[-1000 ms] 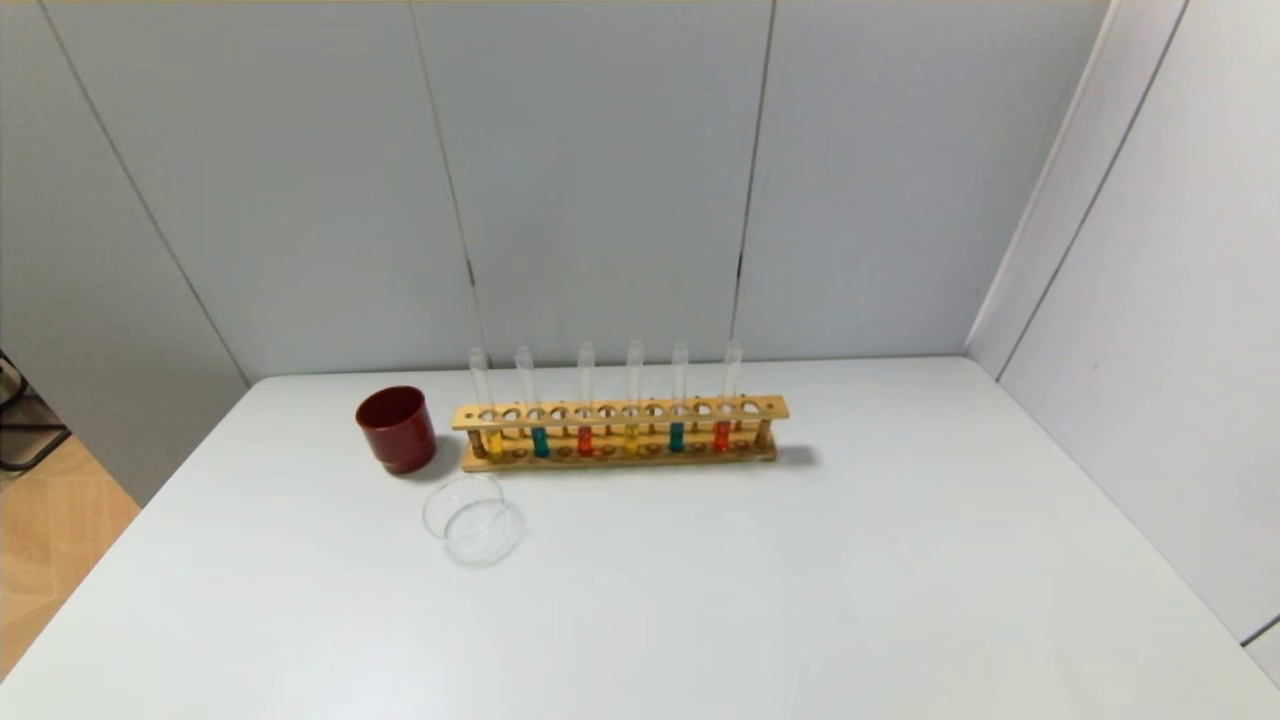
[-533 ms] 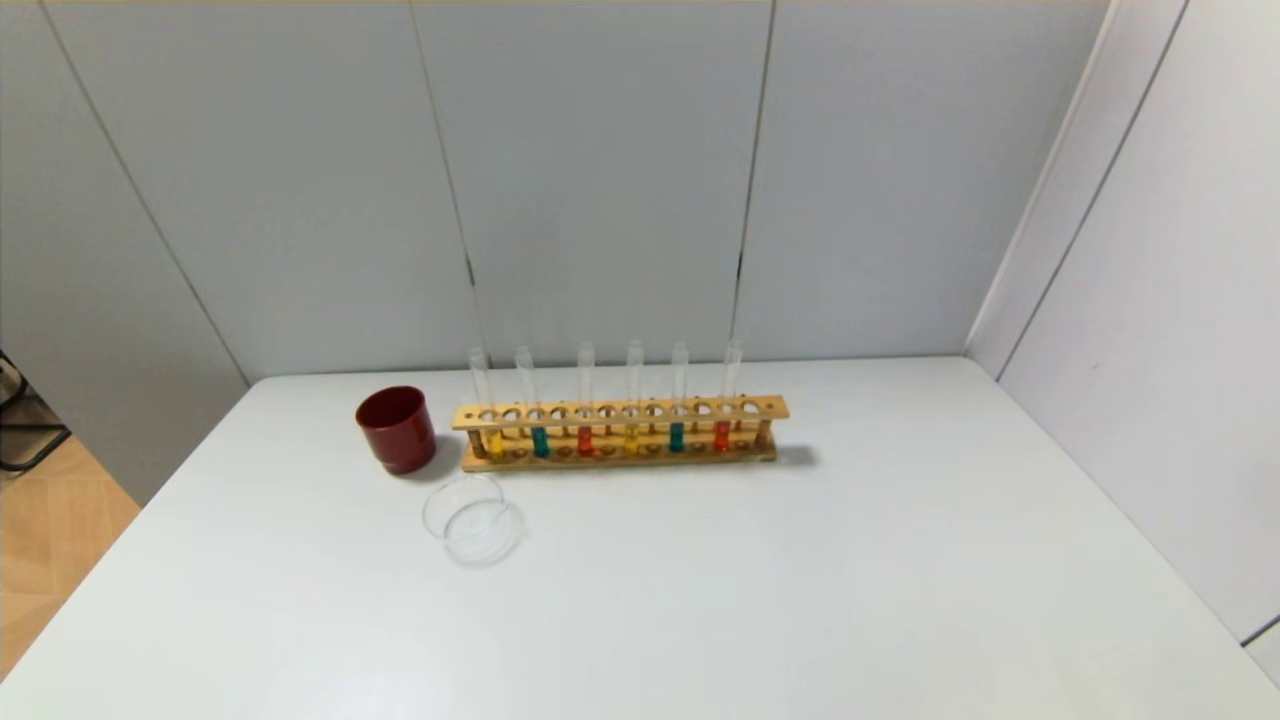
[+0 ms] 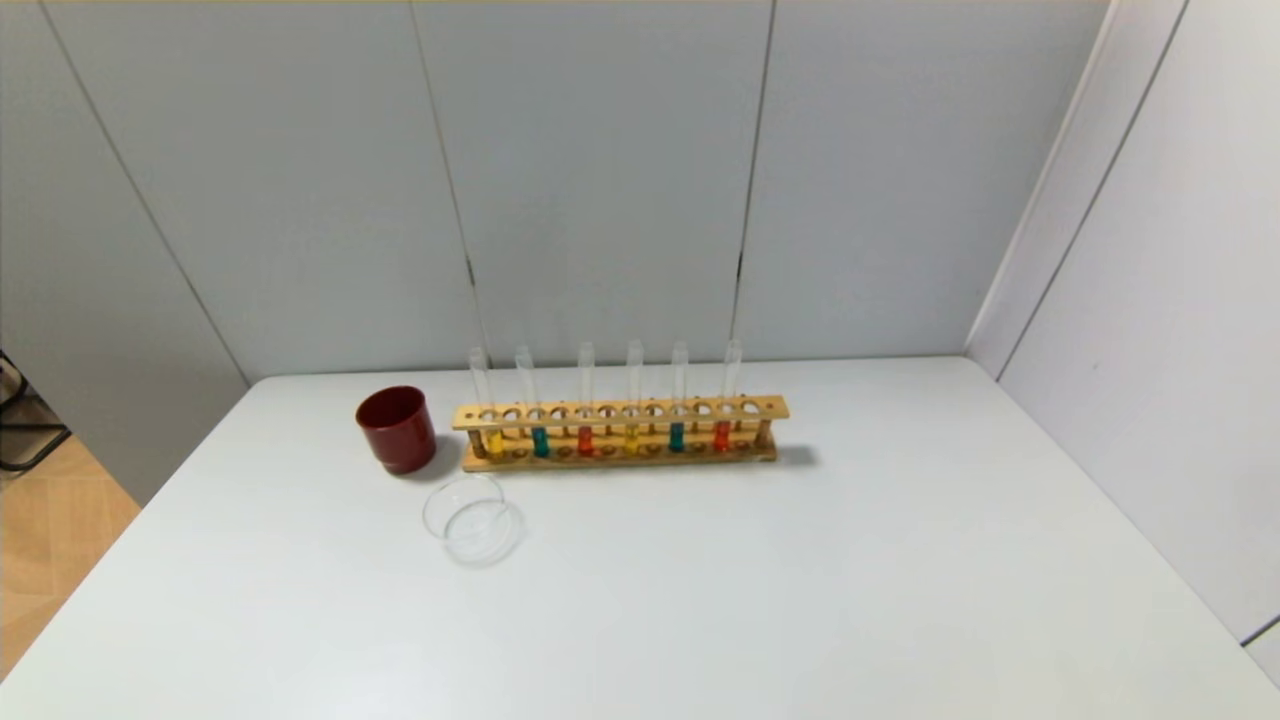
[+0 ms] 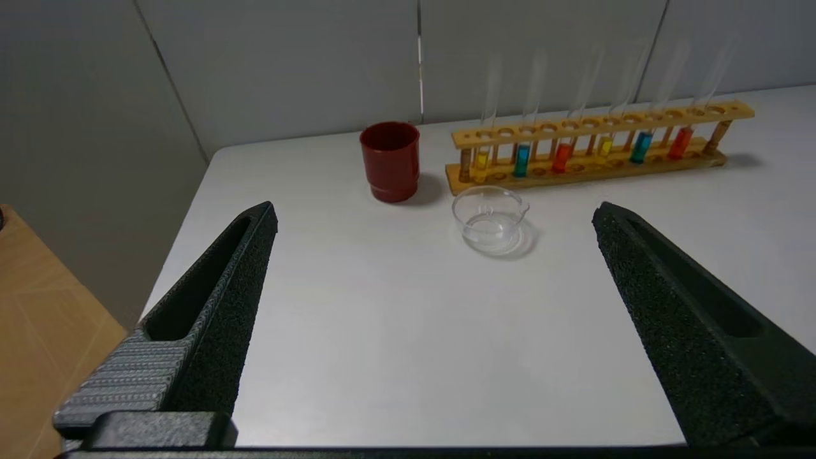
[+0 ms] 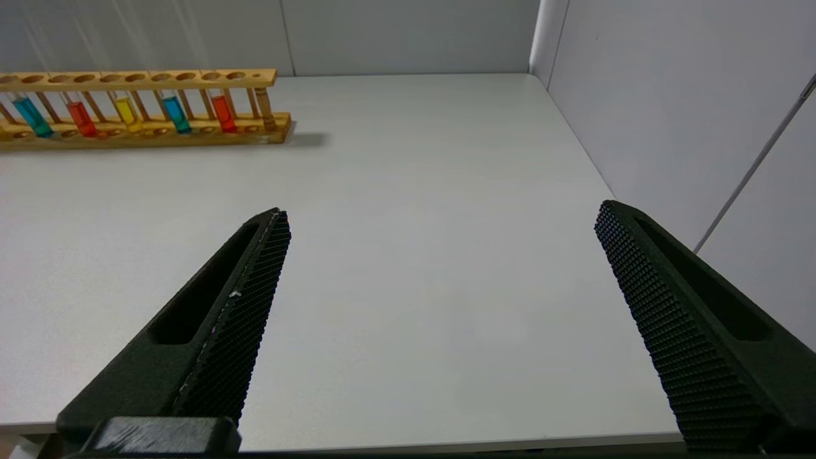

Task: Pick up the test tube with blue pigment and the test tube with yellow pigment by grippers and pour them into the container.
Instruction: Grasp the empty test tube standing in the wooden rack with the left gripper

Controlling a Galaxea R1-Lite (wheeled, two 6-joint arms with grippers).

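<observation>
A wooden rack (image 3: 620, 432) stands at the back of the white table with several upright tubes. Two hold teal-blue liquid (image 3: 540, 441) (image 3: 677, 437), two hold yellow liquid (image 3: 494, 441) (image 3: 631, 438), two hold red. The clear glass container (image 3: 473, 518) sits in front of the rack's left end; it also shows in the left wrist view (image 4: 489, 217). My left gripper (image 4: 433, 210) is open and empty, above the table's near left part. My right gripper (image 5: 440, 217) is open and empty, above the near right part. Neither gripper shows in the head view.
A dark red cup (image 3: 397, 428) stands left of the rack, behind the container. Grey wall panels close the back and right sides. The table's left edge (image 3: 130, 520) drops to a wooden floor.
</observation>
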